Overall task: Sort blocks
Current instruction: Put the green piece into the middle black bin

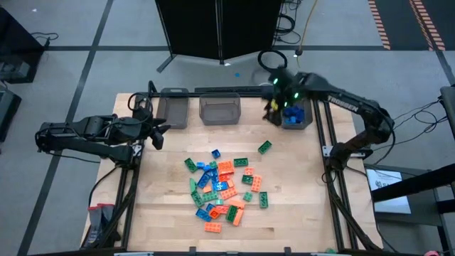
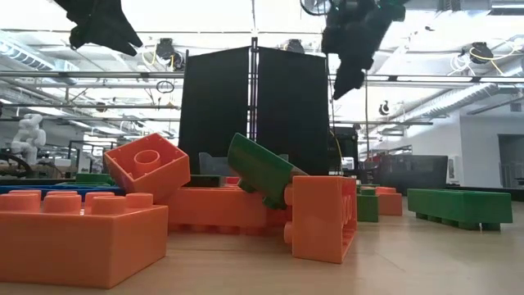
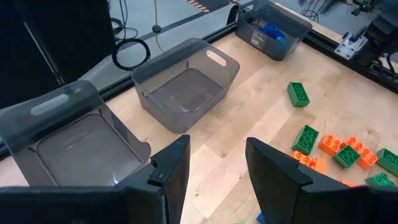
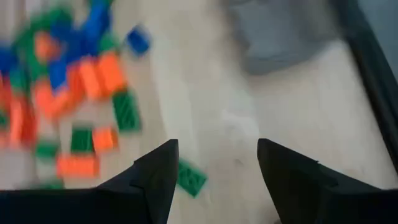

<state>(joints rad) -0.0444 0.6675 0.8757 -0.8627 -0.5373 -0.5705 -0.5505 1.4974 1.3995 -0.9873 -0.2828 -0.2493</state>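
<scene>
The blocks (image 1: 224, 188) lie in a loose pile of orange, green and blue bricks at the table's middle, with one green block (image 1: 264, 147) apart toward the far right. The pile also shows in the right wrist view (image 4: 62, 74). My right gripper (image 4: 217, 168) is open and empty, up in the air by the right bin (image 1: 297, 115), which holds blue blocks (image 3: 272, 30). My left gripper (image 3: 214, 168) is open and empty, raised near the table's far left, in front of the left bin (image 3: 68, 137).
Three grey translucent bins stand in a row along the far edge; the left bin (image 1: 174, 110) and the middle bin (image 1: 220, 108) show nothing inside. Dark frame rails (image 1: 323, 163) run along the table's sides. Bare wood lies between the pile and the bins.
</scene>
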